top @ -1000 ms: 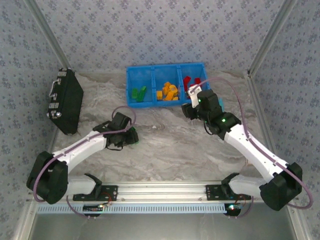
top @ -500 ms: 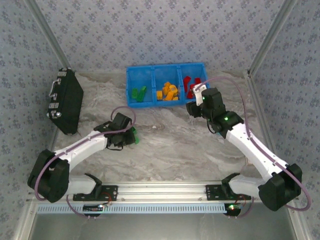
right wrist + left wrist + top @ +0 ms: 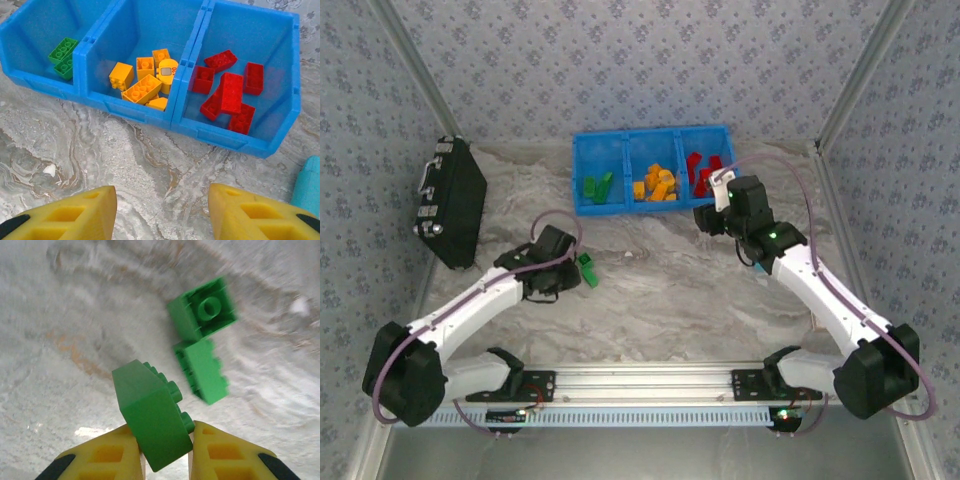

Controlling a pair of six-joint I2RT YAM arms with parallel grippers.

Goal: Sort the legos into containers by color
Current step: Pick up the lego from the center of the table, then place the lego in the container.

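Lego point(image 3: 150, 422) — green, in left claw point(image 3: 166, 440)

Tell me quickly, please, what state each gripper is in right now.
Left gripper: shut on a green lego.
Right gripper: open, holding nothing.

The blue bin point(image 3: 131, 108) is holding green bricks point(image 3: 62, 55) at nine o'clock, orange bricks point(image 3: 142, 88) centrally, red bricks point(image 3: 231, 93) at three o'clock.
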